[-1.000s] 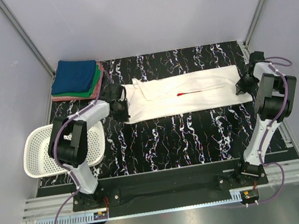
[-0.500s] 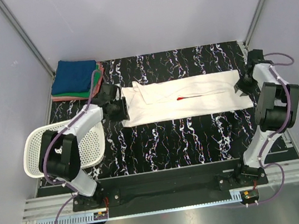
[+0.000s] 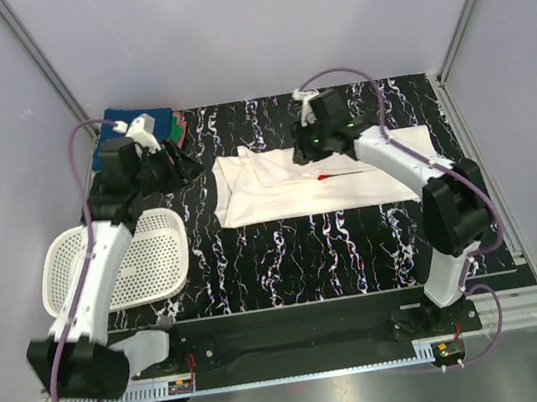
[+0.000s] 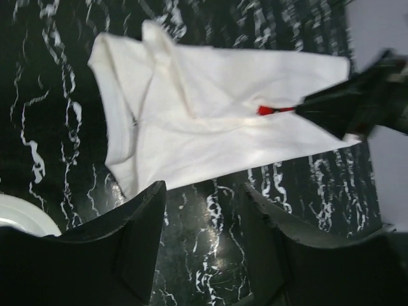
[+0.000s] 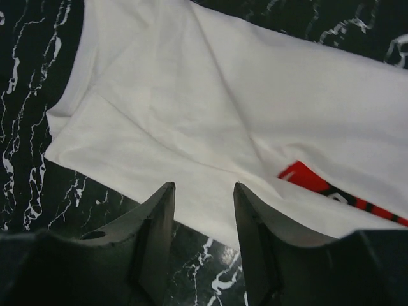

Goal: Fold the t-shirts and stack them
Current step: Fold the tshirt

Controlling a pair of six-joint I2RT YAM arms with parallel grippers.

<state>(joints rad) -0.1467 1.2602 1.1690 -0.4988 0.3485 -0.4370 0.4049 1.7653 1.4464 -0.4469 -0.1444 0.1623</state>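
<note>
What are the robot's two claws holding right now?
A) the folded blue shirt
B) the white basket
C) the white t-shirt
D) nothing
D: the left gripper and right gripper both stand open with nothing between their fingers, while the white t-shirt lies loose on the table.

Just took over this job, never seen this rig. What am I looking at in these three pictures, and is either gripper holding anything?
Two robot arms, left and right, stand bolted at the near edge of a black marbled table. The wide picture comes from a fixed camera above and behind them; the other two come from a camera on each wrist, its own black fingers at the bottom. On the table lies a white t-shirt, partly folded lengthwise, a bit of red print showing. Far left sits a stack of folded shirts; nearer, a white mesh basket. The left gripper and right gripper are both open, holding nothing; the right hangs close over the shirt.
</note>
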